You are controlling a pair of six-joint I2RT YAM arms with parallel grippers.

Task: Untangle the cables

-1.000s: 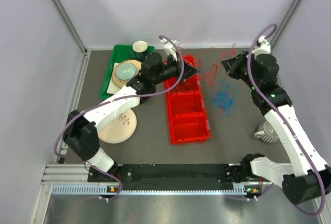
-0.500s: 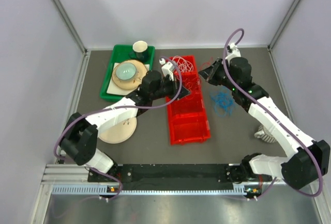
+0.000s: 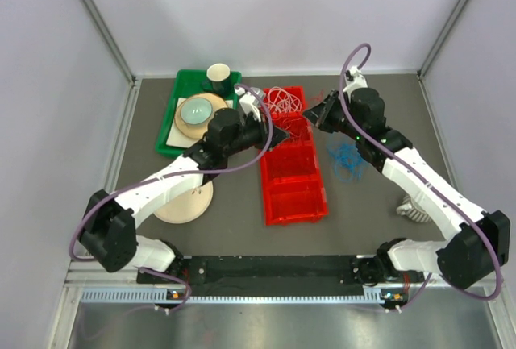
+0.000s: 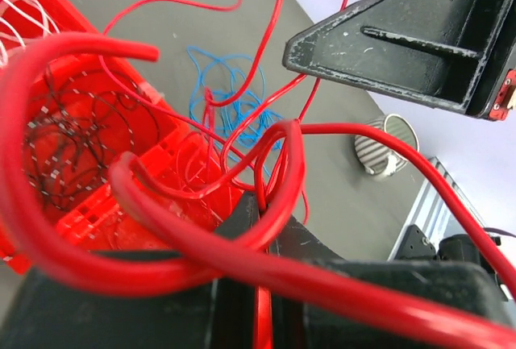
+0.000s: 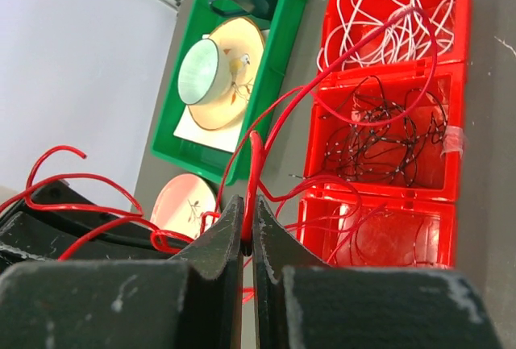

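My left gripper [image 3: 276,135] is shut on a bundle of red cables [image 4: 242,164] over the red bin [image 3: 316,204]. My right gripper [image 3: 315,115] is shut on a strand of the same red cables [image 5: 256,168], close to the right of the left gripper. Red loops run between the two grippers. In the bin, white cables [image 5: 395,18] fill the far compartment, black cables [image 5: 379,135] the one in front of it, and loose red cables [image 5: 379,236] lie in the third. Blue cables [image 3: 347,159] lie on the table right of the bin, also in the left wrist view [image 4: 234,91].
A green tray [image 3: 167,141] at the back left holds a bowl [image 3: 196,110] on a plate and a cup [image 3: 218,72]. A pink plate [image 3: 184,200] lies in front of it. A silver ribbed object [image 3: 413,208] stands at the right.
My right gripper has swung left from the back right to the bin's far end. My left gripper has drawn back a little toward the near left. The red tangle came with them.
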